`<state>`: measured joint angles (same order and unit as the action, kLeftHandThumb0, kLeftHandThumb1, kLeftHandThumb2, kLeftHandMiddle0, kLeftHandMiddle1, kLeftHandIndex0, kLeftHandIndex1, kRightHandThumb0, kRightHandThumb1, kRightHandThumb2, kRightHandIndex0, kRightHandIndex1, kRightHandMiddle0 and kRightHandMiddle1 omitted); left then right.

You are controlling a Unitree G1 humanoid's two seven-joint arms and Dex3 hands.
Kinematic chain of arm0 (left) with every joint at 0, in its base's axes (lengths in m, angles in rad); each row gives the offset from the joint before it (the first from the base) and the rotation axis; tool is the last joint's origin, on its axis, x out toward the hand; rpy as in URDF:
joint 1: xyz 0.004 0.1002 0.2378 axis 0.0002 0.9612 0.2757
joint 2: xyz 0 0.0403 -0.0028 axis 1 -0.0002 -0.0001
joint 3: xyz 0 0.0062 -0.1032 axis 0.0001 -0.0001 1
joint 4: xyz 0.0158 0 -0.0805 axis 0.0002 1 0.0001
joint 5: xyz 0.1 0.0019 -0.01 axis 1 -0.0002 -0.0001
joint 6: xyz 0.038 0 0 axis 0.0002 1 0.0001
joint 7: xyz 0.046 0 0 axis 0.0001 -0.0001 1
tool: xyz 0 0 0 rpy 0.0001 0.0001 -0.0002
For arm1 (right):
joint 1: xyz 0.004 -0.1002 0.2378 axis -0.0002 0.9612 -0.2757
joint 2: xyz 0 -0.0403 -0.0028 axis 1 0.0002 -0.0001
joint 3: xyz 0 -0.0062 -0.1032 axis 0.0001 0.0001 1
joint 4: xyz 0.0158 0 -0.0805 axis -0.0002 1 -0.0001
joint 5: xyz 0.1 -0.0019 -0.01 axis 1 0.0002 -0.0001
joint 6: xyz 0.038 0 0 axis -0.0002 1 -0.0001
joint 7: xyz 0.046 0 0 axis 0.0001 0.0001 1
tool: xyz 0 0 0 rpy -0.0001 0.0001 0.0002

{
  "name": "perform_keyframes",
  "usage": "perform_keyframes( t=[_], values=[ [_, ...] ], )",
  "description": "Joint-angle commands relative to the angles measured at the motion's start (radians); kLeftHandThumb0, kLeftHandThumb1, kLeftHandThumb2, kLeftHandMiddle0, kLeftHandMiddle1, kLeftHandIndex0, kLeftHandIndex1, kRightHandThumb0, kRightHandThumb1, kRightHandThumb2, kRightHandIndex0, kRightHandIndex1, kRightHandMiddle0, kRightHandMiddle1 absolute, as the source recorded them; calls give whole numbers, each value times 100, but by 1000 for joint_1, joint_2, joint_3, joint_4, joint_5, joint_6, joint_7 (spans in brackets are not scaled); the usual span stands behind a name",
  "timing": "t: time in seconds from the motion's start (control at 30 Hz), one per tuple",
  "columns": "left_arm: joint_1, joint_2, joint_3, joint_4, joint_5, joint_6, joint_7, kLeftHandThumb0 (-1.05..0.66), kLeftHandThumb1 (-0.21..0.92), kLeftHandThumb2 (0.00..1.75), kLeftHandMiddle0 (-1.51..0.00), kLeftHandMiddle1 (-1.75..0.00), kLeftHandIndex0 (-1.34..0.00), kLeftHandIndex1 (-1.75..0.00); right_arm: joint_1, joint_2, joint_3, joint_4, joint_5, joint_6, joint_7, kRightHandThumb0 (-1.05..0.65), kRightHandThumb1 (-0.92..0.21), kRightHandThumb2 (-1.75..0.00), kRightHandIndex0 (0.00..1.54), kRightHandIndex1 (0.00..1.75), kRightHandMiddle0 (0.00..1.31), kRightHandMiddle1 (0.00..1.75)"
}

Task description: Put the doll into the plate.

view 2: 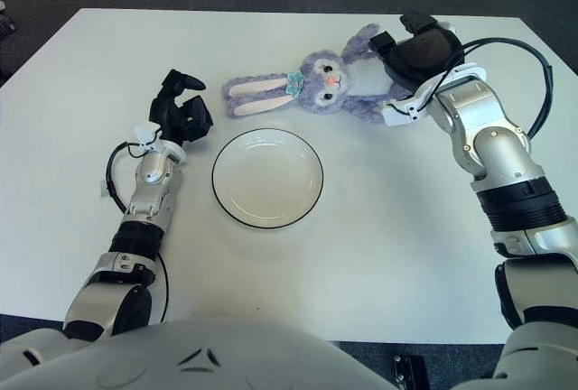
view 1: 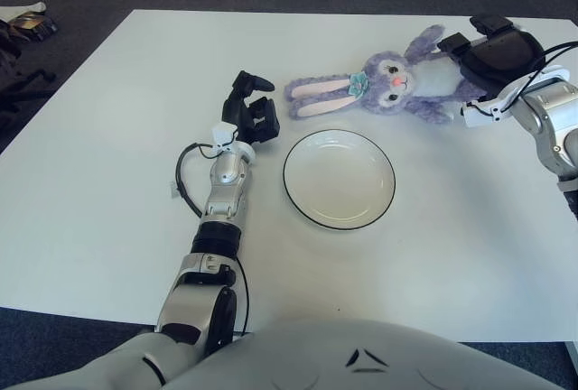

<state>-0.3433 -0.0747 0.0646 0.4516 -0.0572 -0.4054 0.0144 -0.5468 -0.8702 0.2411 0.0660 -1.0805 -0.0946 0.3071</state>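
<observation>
Left eye view shows the left hand (view 1: 250, 112) just left of the plate (view 1: 339, 180), fingers loosely curled and holding nothing. The plate (white, dark-rimmed) sits mid-table (view 1: 108, 182) with nothing in it. Just behind it the doll (view 1: 397, 81), a purple rabbit, lies on its back, ears pointing left. The right hand (view 2: 417, 50) is over the doll's far right end; whether its fingers pinch the plush cannot be told.

Purple bunny doll (view 2: 312, 83) lay on the white table (view 2: 379, 227) just past the empty plate (view 2: 267, 178). Right hand (view 2: 417, 51) was over its body, left hand (view 2: 181, 110) beside the plate.
</observation>
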Motion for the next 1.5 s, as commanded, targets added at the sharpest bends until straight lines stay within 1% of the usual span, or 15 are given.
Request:
perform_keyframes(
  t=[0.0,0.13,0.3,0.43,0.63,0.73,0.83,1.2,1.47],
  values=[
    [71,-9,2,51,7,-11,11,-42,51,107,-106,-175,-46,-175,-37,13,10,37,-6,17,7,-74,-46,-77,3,4,0,39],
    [70,-9,3,53,10,-14,13,-42,51,107,-106,-175,-46,-175,-70,20,30,108,-19,17,-12,-77,-50,-74,1,2,0,34],
    [70,-7,4,55,14,-20,14,-42,52,106,-107,-175,-46,-175,-77,20,42,121,-32,29,-9,-83,-60,-64,0,0,0,23],
    [69,-6,4,57,16,-26,14,-42,52,106,-107,-175,-45,-175,-84,24,52,137,-39,42,-10,-86,-66,-57,0,0,0,19],
    [70,-2,6,55,15,-24,12,-42,53,106,-106,-175,-45,-175,-112,49,76,218,-64,81,-38,-91,-74,-48,0,0,0,14],
    [70,1,7,55,14,-23,11,-42,52,106,-105,-175,-45,-175,-122,55,84,232,-67,96,-39,-91,-76,-46,0,0,0,13],
    [70,4,9,52,12,-16,8,-42,52,106,-104,-175,-45,-175,-136,59,96,243,-81,121,-24,-92,-81,-39,0,0,0,13],
    [67,20,15,48,12,4,8,-42,51,107,-101,-175,-46,-175,-188,82,143,316,-120,184,-14,-92,-87,-33,0,0,0,16],
    [60,27,23,55,14,5,15,-42,52,106,-100,-175,-45,-175,-218,110,168,410,-112,201,-59,-89,-87,-31,0,0,0,17]
  ],
)
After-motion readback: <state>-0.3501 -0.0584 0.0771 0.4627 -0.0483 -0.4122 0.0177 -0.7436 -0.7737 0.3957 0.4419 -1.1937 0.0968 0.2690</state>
